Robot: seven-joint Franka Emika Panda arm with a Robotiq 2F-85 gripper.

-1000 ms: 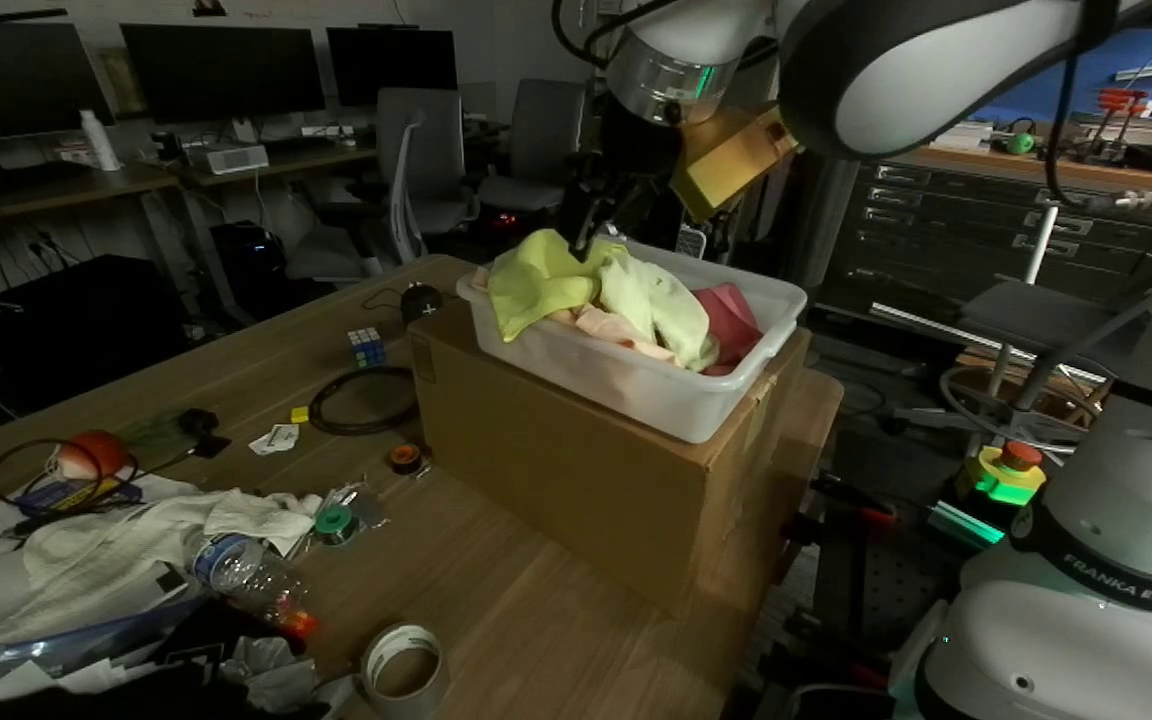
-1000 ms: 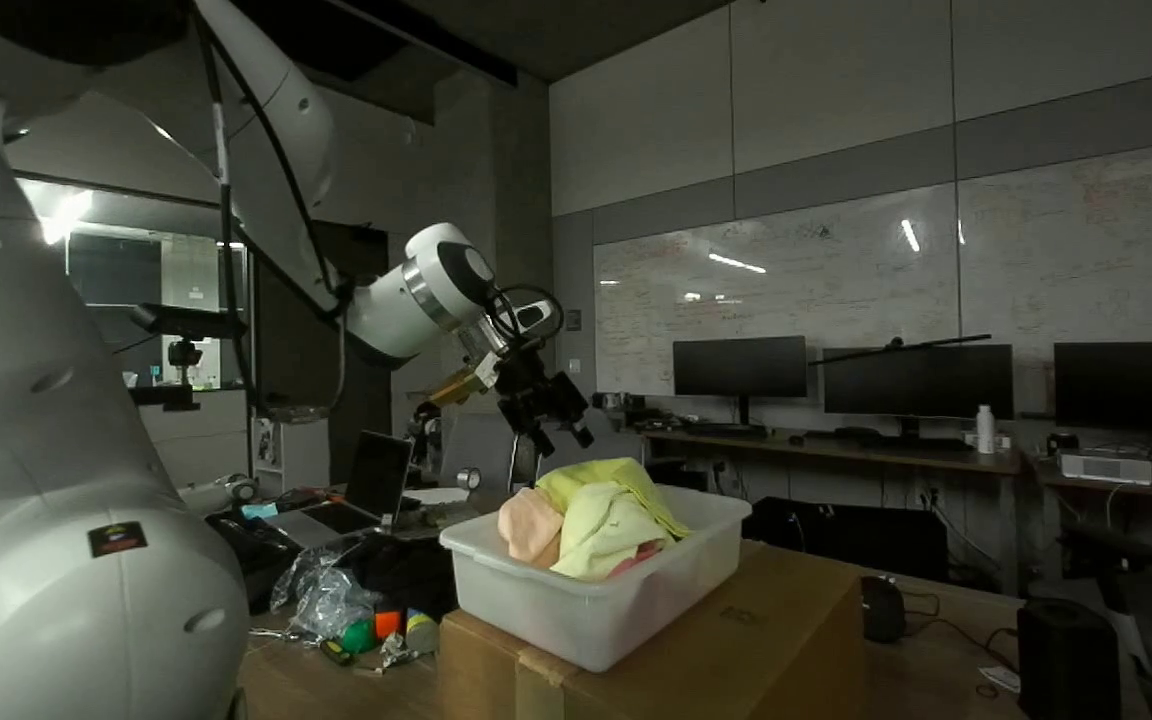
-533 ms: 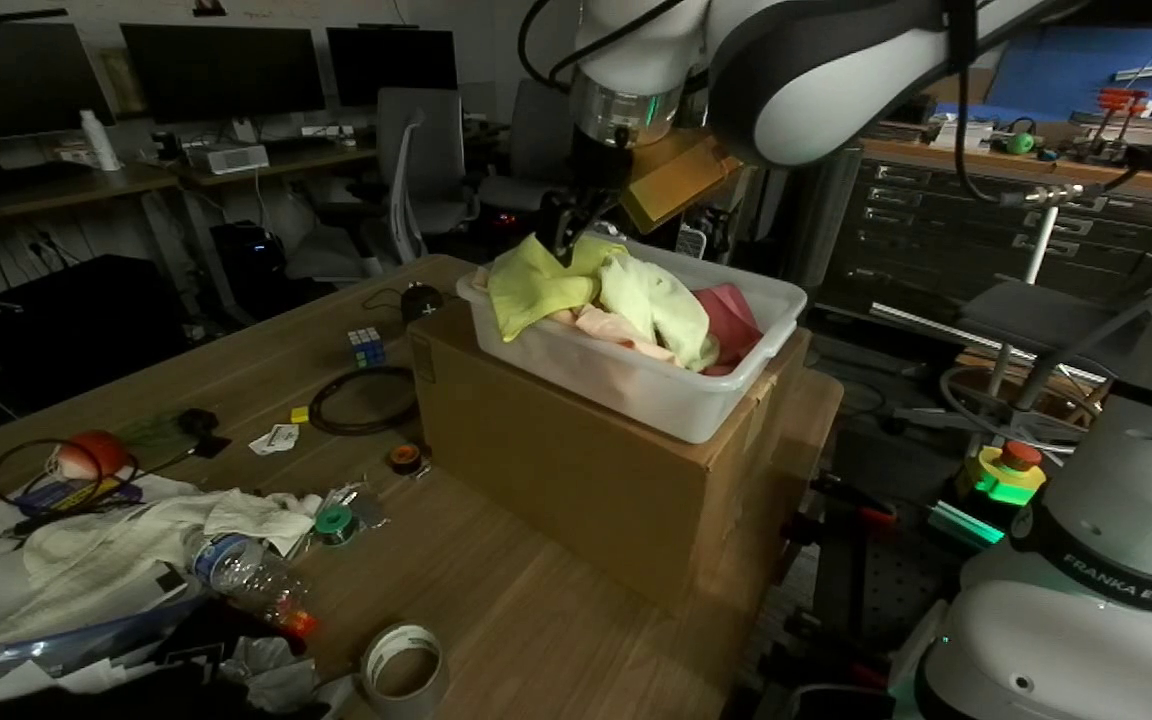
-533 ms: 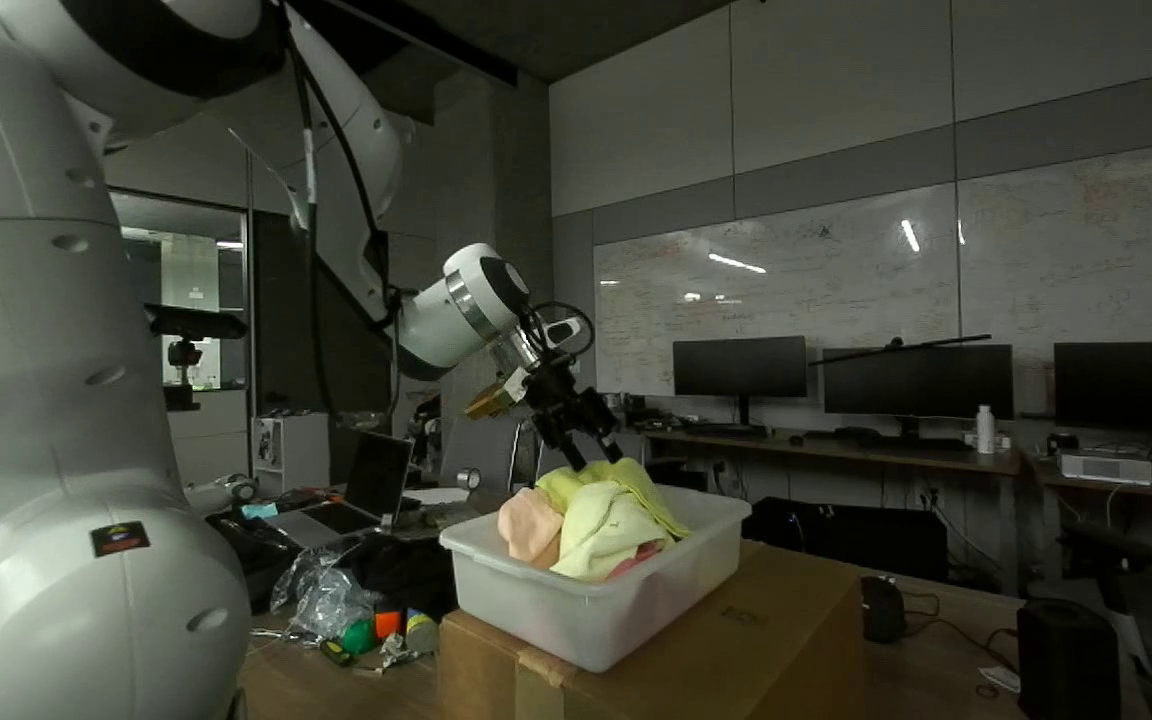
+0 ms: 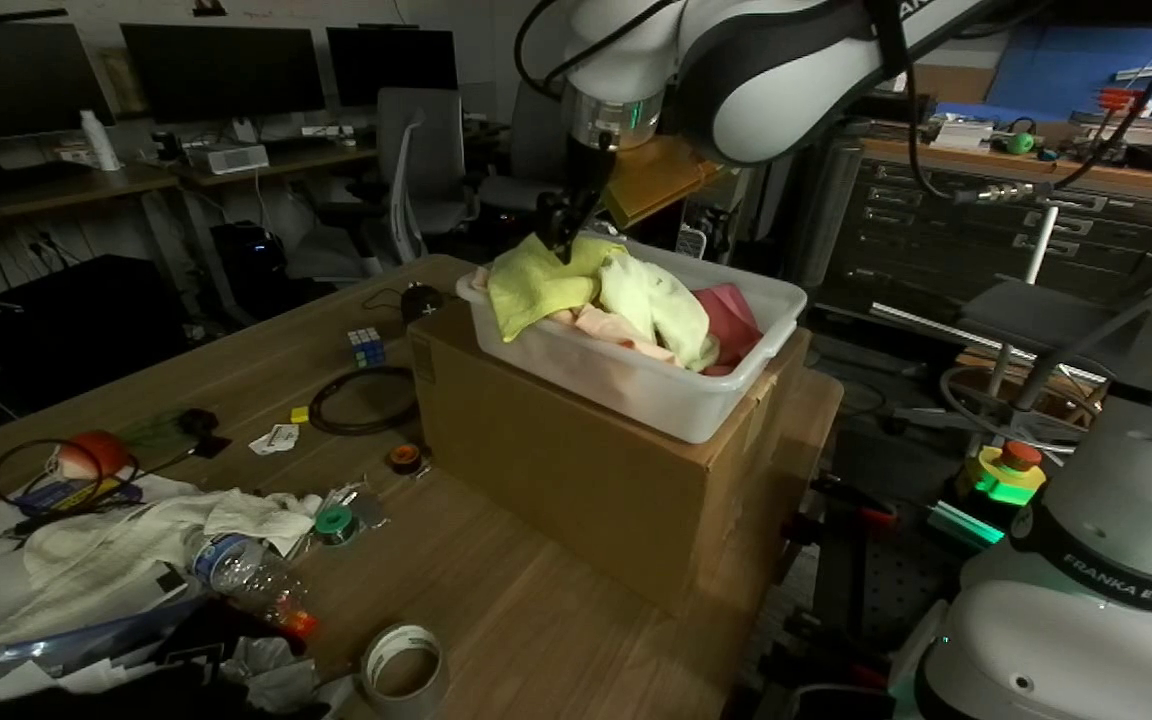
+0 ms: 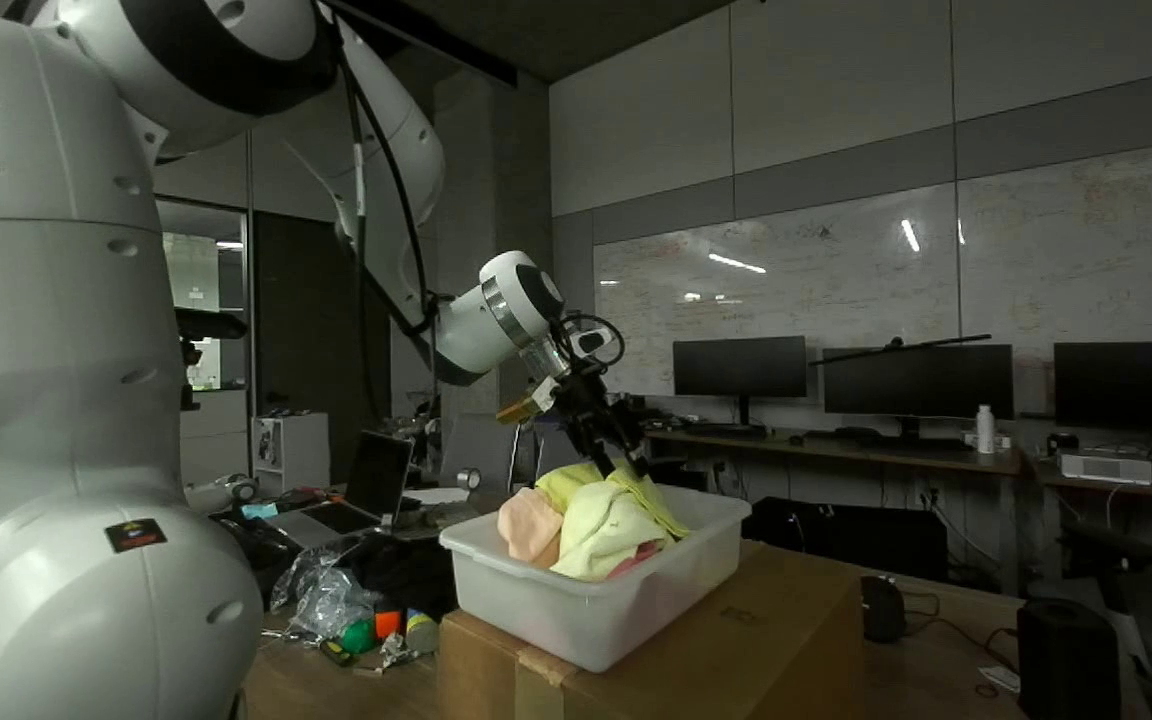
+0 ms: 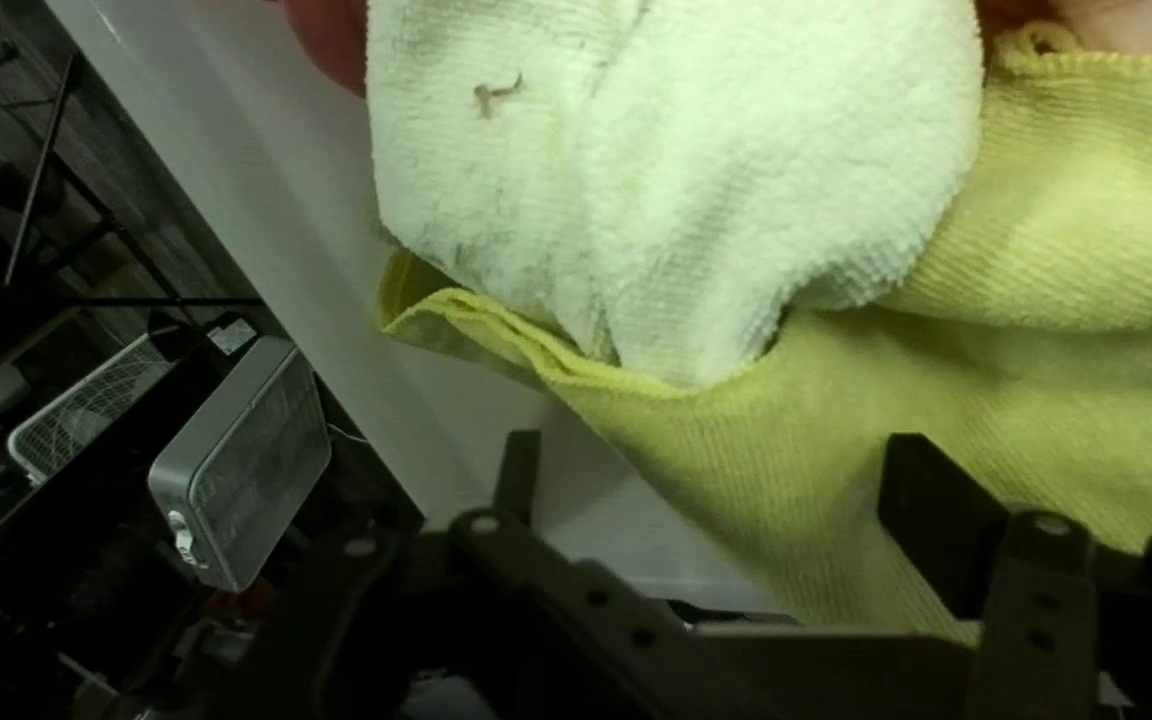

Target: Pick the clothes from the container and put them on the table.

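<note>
The clothes lie heaped in a white plastic container point(image 5: 586, 385), which also shows in an exterior view point(image 6: 546, 600). A yellow cloth point(image 5: 536, 290) hangs partly over the rim. Beside it are a pale green-white cloth point(image 5: 661, 300), a peach cloth point(image 5: 621, 330) and a red cloth point(image 5: 733, 325). My gripper point(image 5: 558, 240) points down at the yellow cloth; its fingertips point(image 6: 626, 468) are at the cloth's top. In the wrist view the gripper point(image 7: 716, 475) is open, with yellow cloth point(image 7: 786, 470) partly between and below its fingers. Whether they touch it I cannot tell.
The container stands on a cardboard box point(image 5: 566, 470) on the wooden table point(image 5: 536, 620). A tape roll point(image 5: 404, 670), a plastic bottle point(image 5: 246, 575), a white cloth point(image 5: 156, 540), a cable coil point(image 5: 361, 400) and a puzzle cube point(image 5: 366, 347) lie on the table.
The arm has moved across and down, bringing the open gripper from above the container to the top of the yellow cloth. The clothes and container have not visibly moved.
</note>
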